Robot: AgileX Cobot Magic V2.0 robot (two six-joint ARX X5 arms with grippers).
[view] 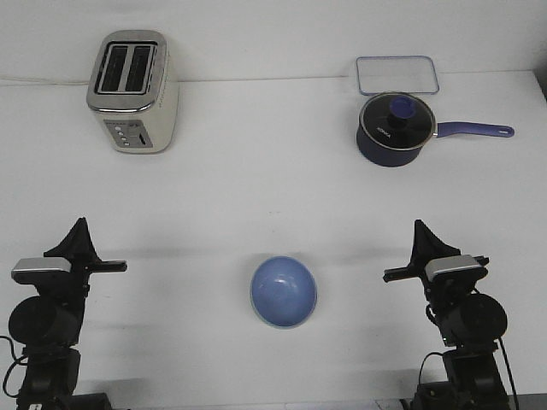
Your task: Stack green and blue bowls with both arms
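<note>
A light periwinkle blue bowl [283, 291] sits upright on the white table [256, 188] at the front centre, between the two arms. A thin pale edge runs round its rim; I cannot tell whether that is the green bowl under it. No separate green bowl is in view. My left gripper [79, 232] is at the front left, well to the left of the bowl, its fingers together and empty. My right gripper [421, 232] is at the front right, nearer to the bowl, fingers together and empty.
A silver and cream toaster [133, 90] stands at the back left. A dark blue lidded saucepan [393, 128] with a long handle pointing right stands at the back right. A clear rectangular lid or tray [397, 75] lies behind it.
</note>
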